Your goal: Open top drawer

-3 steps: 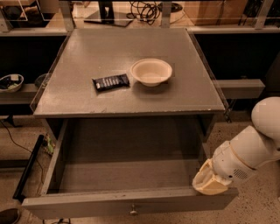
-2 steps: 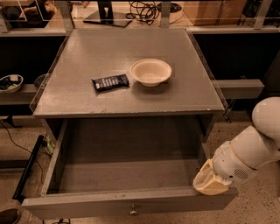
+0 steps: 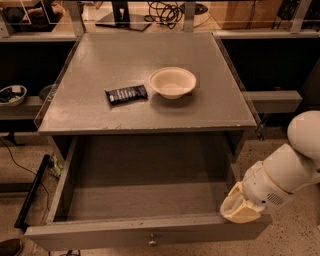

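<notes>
The top drawer point(image 3: 145, 192) is pulled far out from under the grey cabinet top point(image 3: 150, 107). Its deep plain grey inside shows with nothing in it. The drawer front point(image 3: 100, 235) runs along the bottom of the view, with a small round brass knob point(image 3: 152, 242) at its centre. My gripper point(image 3: 239, 211) is at the drawer's front right corner, wrapped in a cream cover, at the end of my white arm point(image 3: 290, 170) that comes in from the right. It rests against the top edge of the drawer front.
A cream bowl point(image 3: 172, 82) and a dark snack bar point(image 3: 126, 94) lie on the cabinet top. Shelves stand to the left point(image 3: 20, 105) and right point(image 3: 272, 100). Cables point(image 3: 167, 10) lie at the back. A black bar point(image 3: 32, 192) lies on the floor at left.
</notes>
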